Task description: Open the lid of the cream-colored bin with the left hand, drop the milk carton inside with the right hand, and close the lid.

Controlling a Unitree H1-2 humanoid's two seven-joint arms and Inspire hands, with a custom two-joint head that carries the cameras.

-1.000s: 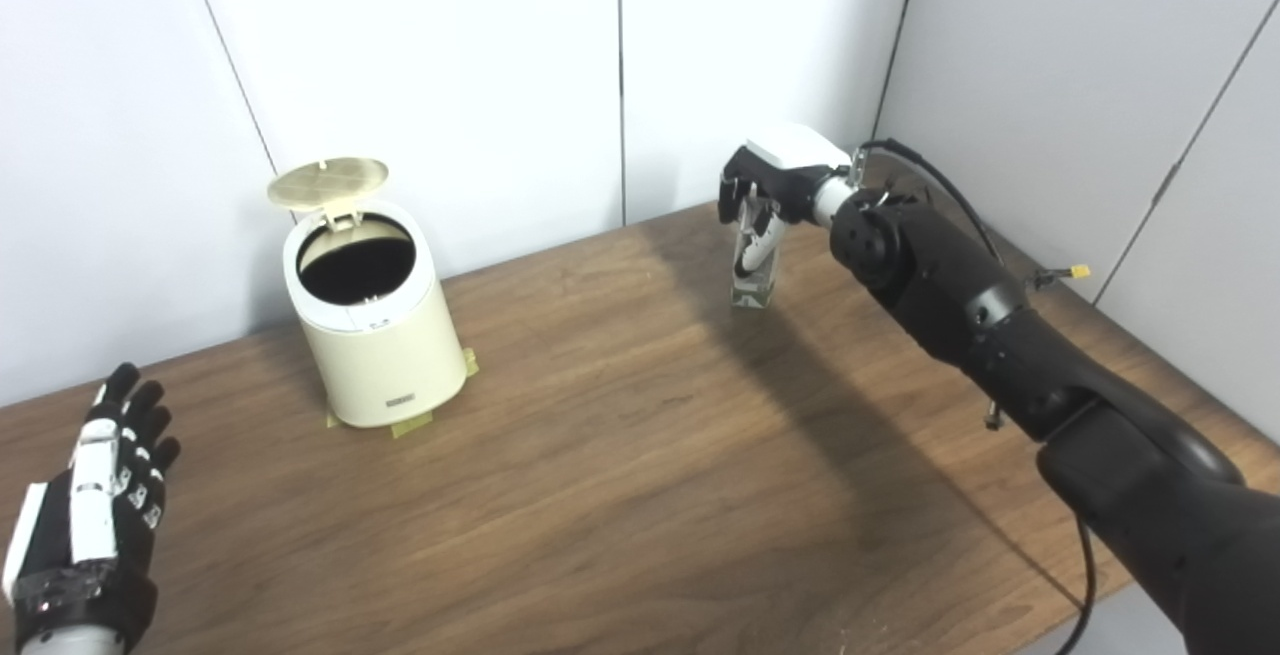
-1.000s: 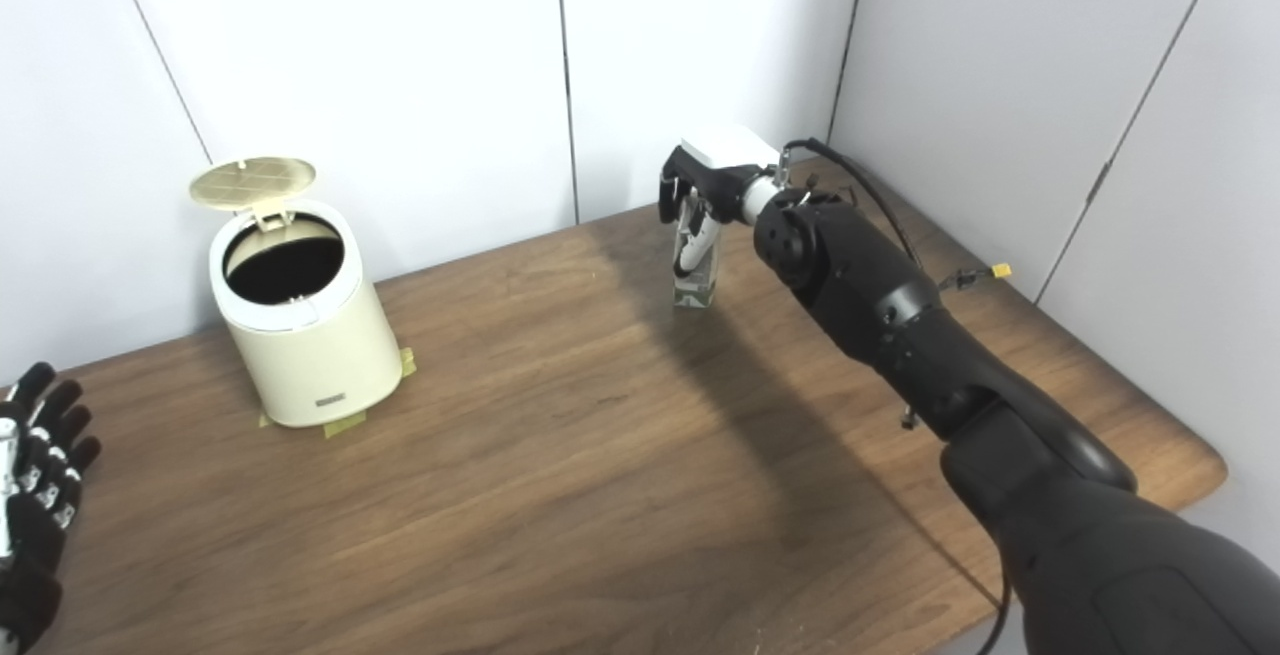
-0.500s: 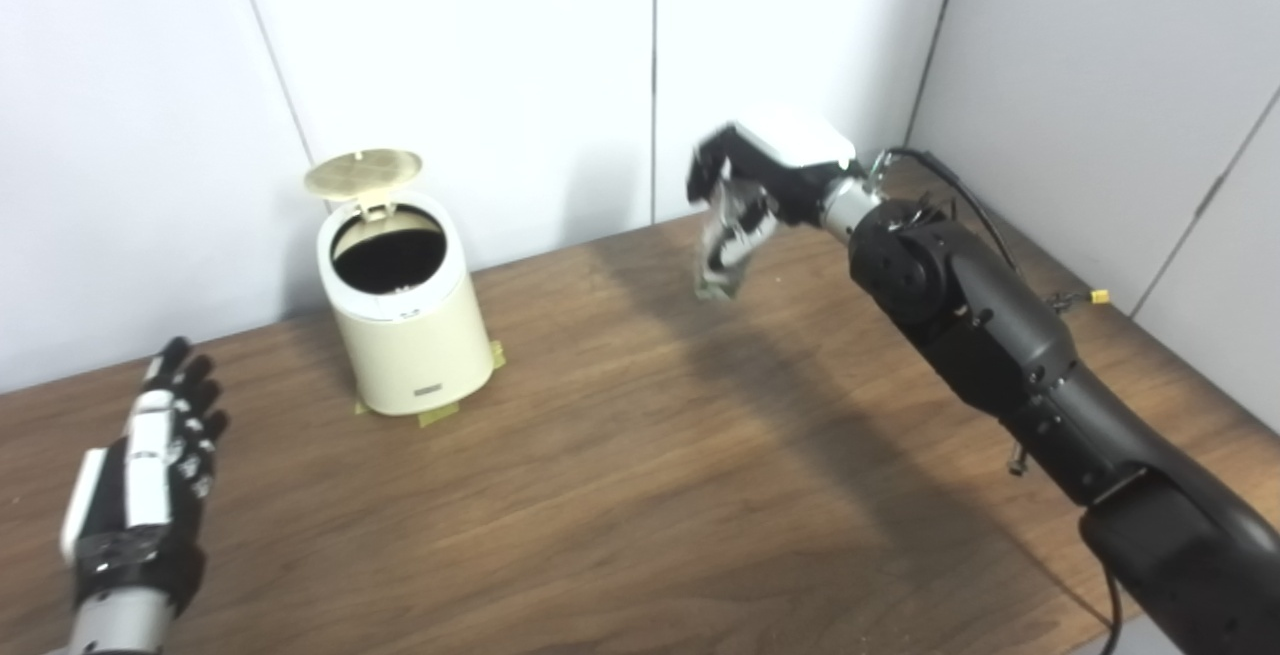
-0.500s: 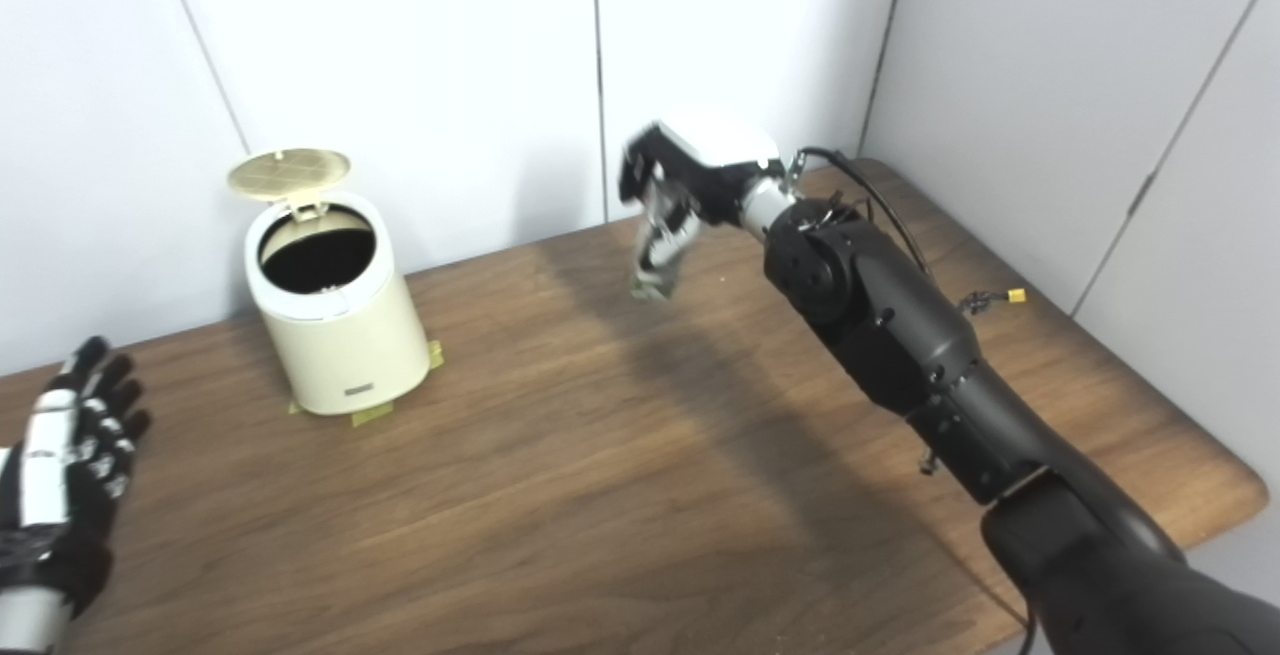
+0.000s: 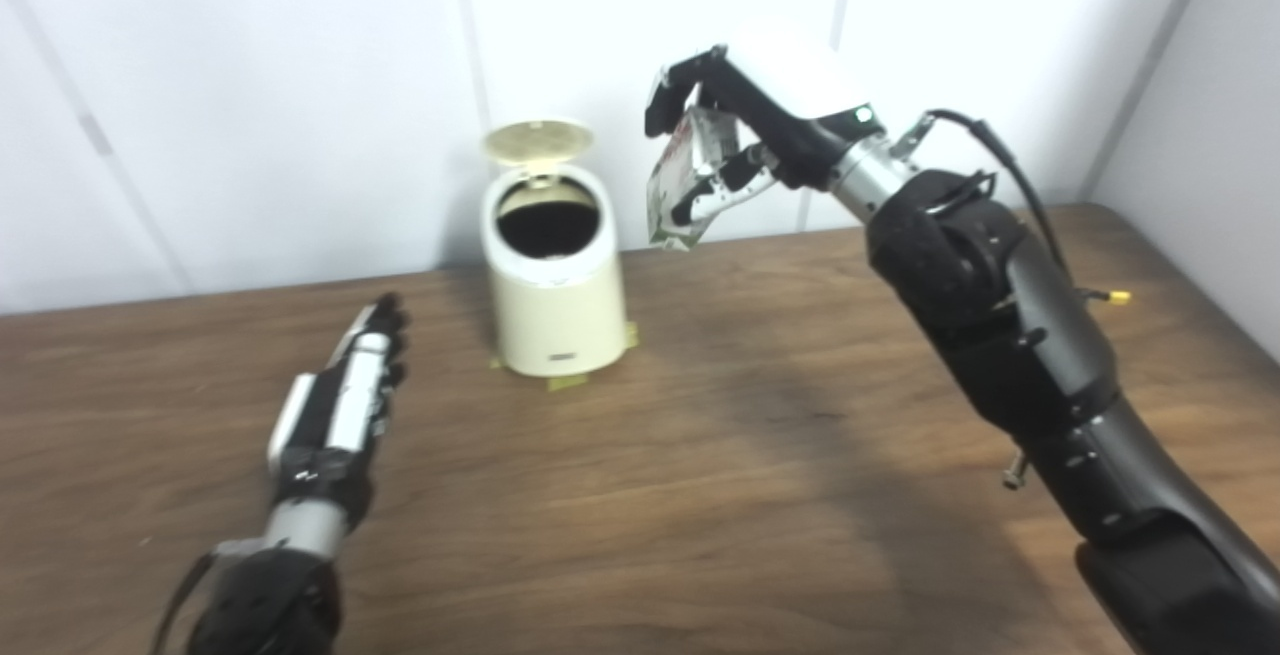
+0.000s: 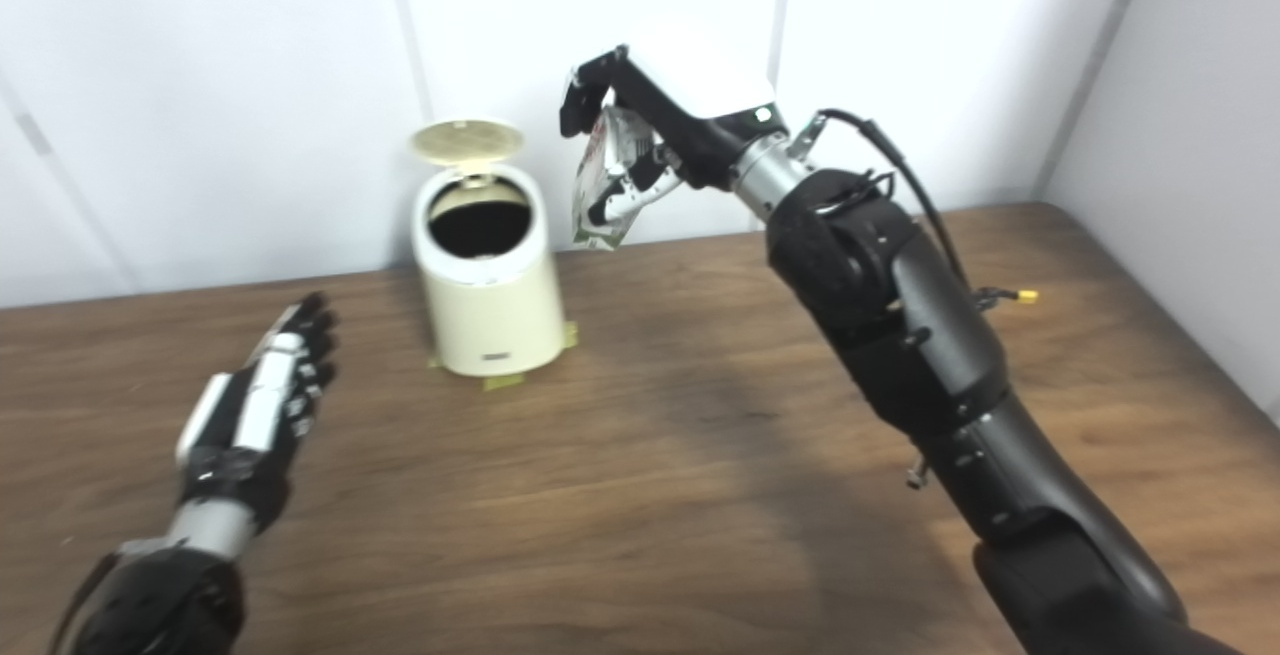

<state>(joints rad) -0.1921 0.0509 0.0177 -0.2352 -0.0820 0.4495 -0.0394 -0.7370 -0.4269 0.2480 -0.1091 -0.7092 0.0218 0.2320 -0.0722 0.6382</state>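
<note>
Right hand [image 5: 745, 130] clamped on the milk carton [image 5: 672, 197], held tilted in the air just right of the cream-colored bin [image 5: 553, 280], lid [image 5: 537, 139] upright so the mouth is clear for the drop; left hand [image 5: 340, 410] empty, fingers extended, aside.

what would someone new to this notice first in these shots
The right hand stands out, raised above the table and shut on a tilted milk carton, just right of the cream-colored bin. The bin's lid stands open at the back. The left hand waits open near the table's front left.
</note>
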